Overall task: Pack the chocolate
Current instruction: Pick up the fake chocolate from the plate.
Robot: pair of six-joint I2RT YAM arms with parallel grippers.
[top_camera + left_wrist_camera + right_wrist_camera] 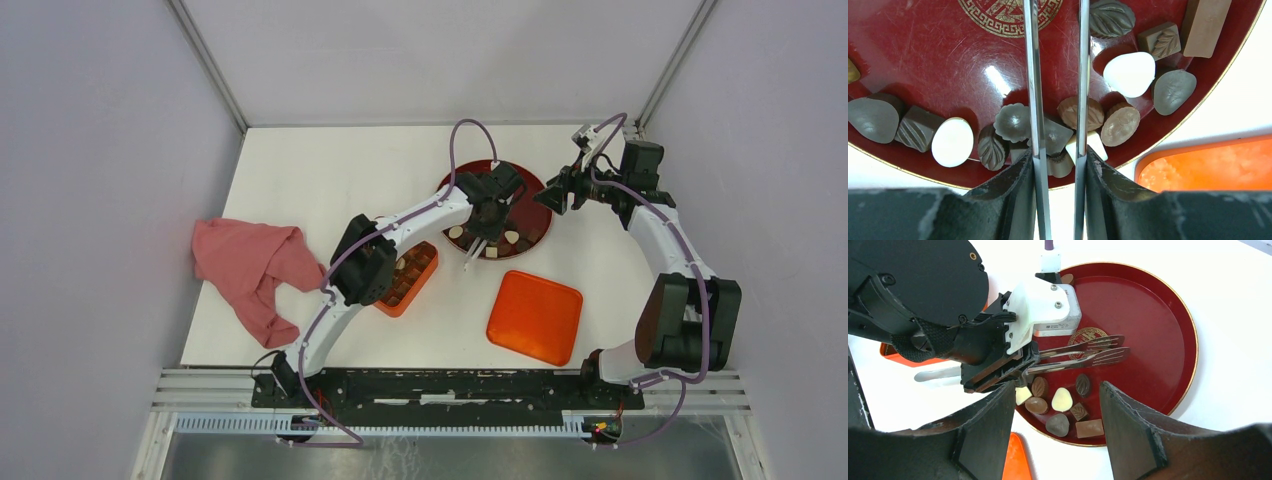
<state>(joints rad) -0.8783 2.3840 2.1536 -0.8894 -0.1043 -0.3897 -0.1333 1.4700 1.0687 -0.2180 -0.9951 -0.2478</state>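
The chocolate (497, 243) lies as several dark, mid-brown and cream pieces along the near rim of the round dark-red plate (535, 200). My left gripper (487, 215) hangs above them, shut on a pair of metal tongs (1034, 75). The tong tips (1108, 347) reach over the plate's gold emblem with nothing between them. In the left wrist view the chocolate (1121, 74) sits on both sides of the blades on the plate (948, 60). My right gripper (556, 195) stands open at the plate's right edge, empty; below it lies chocolate (1062, 399).
An orange compartmented box (408, 278) holding a few pieces lies left of the plate, partly under my left arm. Its flat orange lid (535, 316) rests in front of the plate. A pink cloth (255, 270) is bunched at the table's left edge.
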